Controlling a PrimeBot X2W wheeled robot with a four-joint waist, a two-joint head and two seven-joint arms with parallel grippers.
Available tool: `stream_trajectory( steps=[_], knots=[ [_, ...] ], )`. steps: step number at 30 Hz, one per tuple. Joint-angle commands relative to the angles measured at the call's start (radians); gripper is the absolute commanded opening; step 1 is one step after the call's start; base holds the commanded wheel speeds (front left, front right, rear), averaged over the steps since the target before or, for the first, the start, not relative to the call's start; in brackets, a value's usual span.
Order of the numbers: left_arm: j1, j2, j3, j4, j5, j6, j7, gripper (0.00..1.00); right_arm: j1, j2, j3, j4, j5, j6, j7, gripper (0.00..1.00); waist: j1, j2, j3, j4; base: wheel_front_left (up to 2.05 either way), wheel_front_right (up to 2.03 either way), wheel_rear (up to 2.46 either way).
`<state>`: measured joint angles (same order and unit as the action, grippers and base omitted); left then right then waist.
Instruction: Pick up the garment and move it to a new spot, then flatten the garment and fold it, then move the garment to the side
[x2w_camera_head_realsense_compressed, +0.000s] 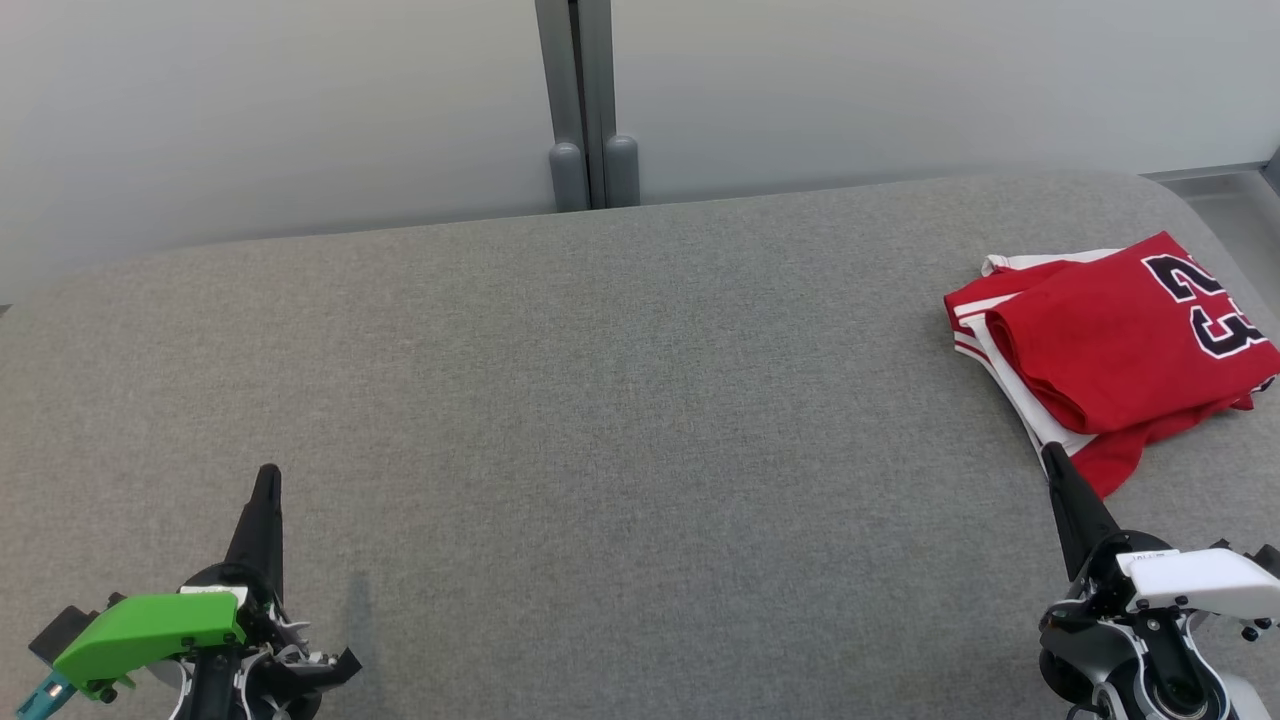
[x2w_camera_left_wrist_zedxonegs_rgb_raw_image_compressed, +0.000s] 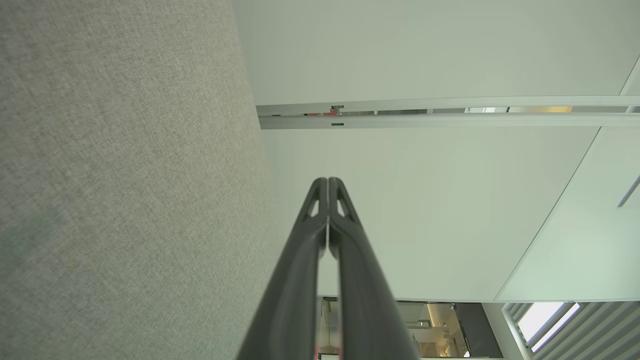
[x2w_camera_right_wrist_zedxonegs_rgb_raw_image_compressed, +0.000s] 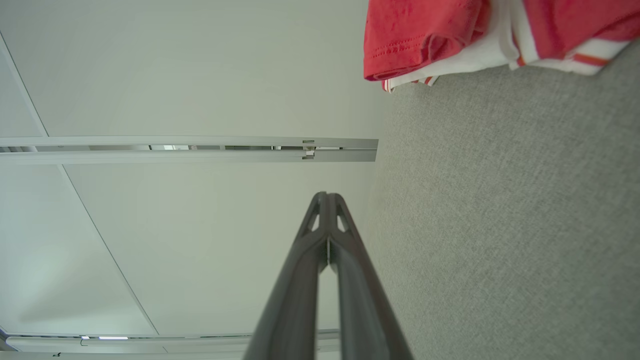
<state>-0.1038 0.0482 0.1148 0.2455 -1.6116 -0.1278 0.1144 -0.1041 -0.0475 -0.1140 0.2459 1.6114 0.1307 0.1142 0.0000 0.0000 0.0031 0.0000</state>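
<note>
The garment is a red jersey with white trim and a dark number, folded into a compact stack at the far right of the grey cushioned surface. Its red and white edge reaches into the top of the right wrist view. My right gripper is shut with nothing in it, its tip just short of the jersey's near corner. At the lower left my left gripper is also shut and empty, far from the jersey. Both wrist views show the fingertips pressed together.
A pale wall with a grey vertical post runs behind the cushion's far edge. The cushion's rounded right end lies just beyond the jersey, with a strip of floor past it. Bare grey fabric stretches between the two grippers.
</note>
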Motion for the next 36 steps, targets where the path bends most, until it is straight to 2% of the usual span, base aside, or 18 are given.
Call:
stream_trajectory(
  steps=[1,36],
  knots=[
    [-0.012,0.004,0.003,-0.001,-0.001,-0.007,0.004,0.0,-0.009,-0.005,-0.002,-0.004,0.003,0.0,0.003,0.0,0.0,0.0,0.0,0.0,0.0,0.0,0.0],
    [-0.012,0.004,0.003,-0.001,-0.001,-0.007,0.004,0.0,-0.009,-0.005,-0.002,-0.004,0.003,0.0,0.003,0.0,0.0,0.0,0.0,0.0,0.0,0.0,0.0]
  ],
)
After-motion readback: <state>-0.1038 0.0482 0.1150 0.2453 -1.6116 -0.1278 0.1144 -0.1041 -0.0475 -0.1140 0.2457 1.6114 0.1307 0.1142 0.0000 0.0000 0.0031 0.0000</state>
